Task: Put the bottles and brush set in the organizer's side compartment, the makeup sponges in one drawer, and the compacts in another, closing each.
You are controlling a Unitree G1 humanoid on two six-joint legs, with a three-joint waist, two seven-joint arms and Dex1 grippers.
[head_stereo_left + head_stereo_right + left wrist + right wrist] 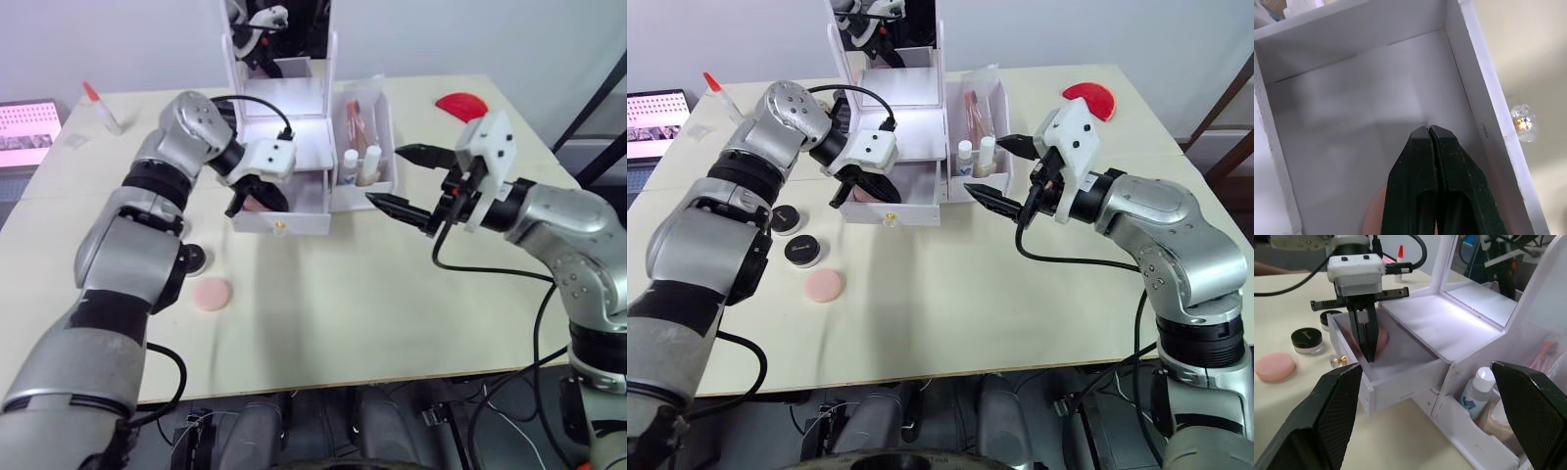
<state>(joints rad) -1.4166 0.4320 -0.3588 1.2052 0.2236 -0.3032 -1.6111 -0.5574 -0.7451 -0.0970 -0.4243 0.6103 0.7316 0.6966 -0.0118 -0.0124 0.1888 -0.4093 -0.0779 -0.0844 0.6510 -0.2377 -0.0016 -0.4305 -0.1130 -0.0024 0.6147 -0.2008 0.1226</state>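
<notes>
The white organizer (284,113) stands at the table's far middle, its mirror upright and one gold-knobbed drawer (294,220) pulled out. My left gripper (238,204) reaches down into that drawer with its fingers shut. One pink makeup sponge (1382,338) lies in the drawer just behind them. The other sponge (211,294) rests on the table in front, near two black compacts (786,218) (803,250). Both bottles (350,164) (370,164) and the brush set (355,119) stand in the side bin. My right gripper (384,174) hovers open just right of that bin.
A white red-tipped glue bottle (101,108) stands at the far left. A screen (27,132) sits off the table's left edge. A red object (465,103) lies at the far right. The table (333,323) in front of the organizer holds a pink sponge and two black compacts.
</notes>
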